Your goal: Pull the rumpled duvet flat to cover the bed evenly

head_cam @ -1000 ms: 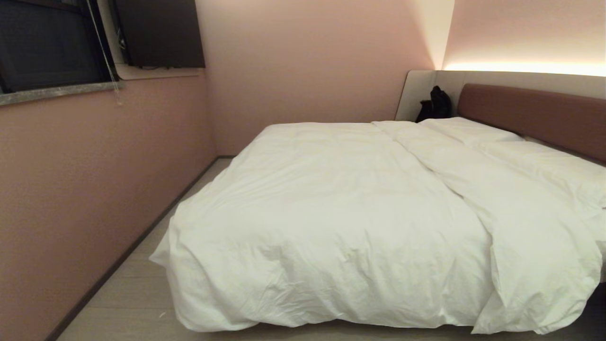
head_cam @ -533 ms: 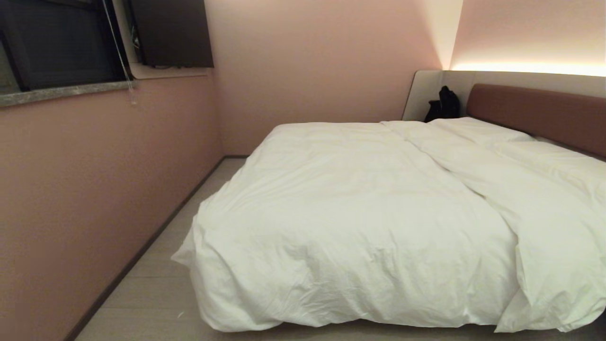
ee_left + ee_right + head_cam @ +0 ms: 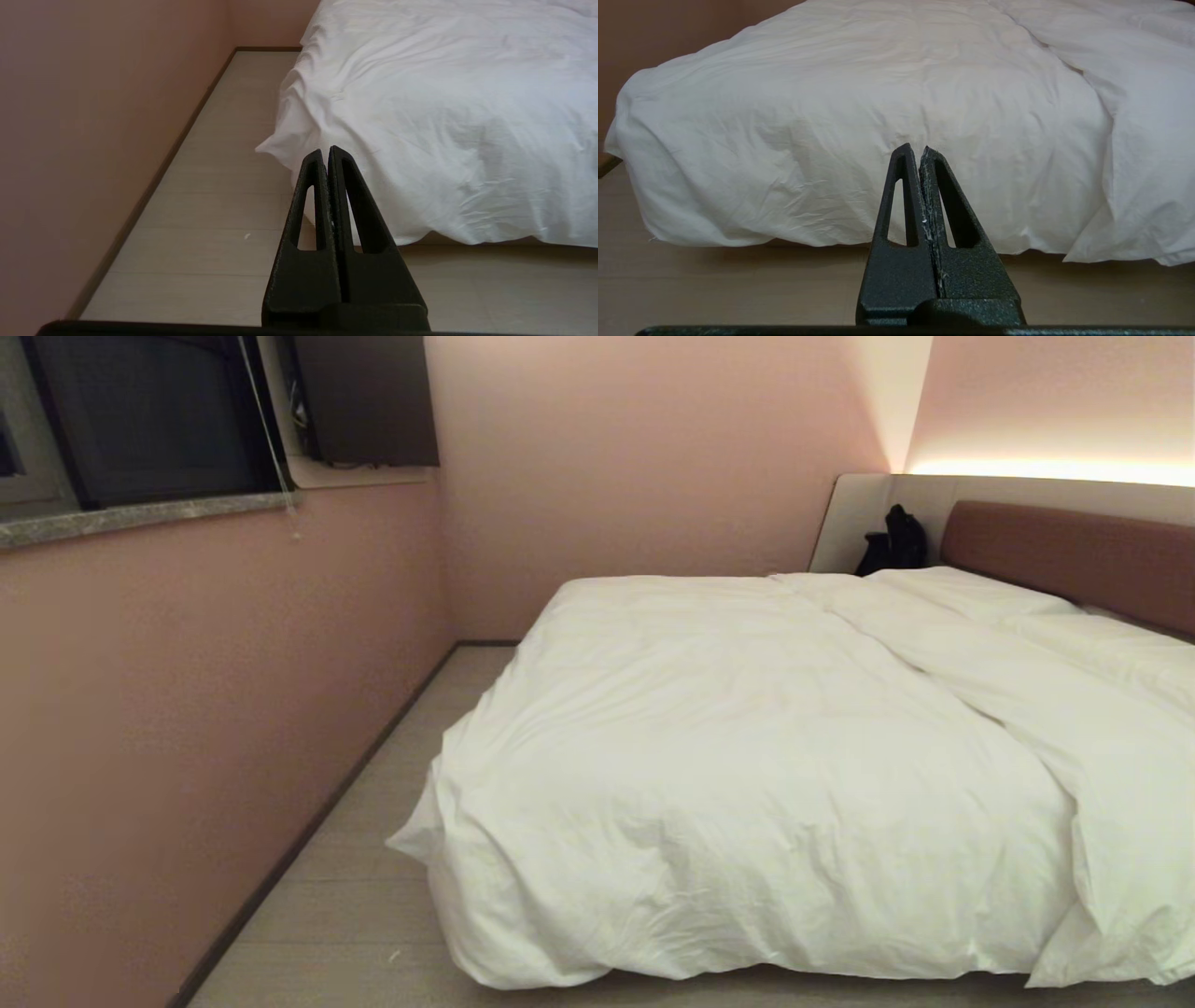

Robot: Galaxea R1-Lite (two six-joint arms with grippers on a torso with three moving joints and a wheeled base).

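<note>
Floor (image 3: 210,224) gap; duvet (image 3: 747,756) ahead of both pressed-together end effectors, untouched

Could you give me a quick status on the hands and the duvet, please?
Left hand shut, empty, off the bed's near left corner. Right hand shut, empty, facing the bed's near side. Duvet wrinkled, overhanging the near edge. Nothing in the way.

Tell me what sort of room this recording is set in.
Most likely a small bedroom, perhaps a hotel room: a double bed under a white duvet, a padded headboard lit by a strip light, and a dark window.
</note>
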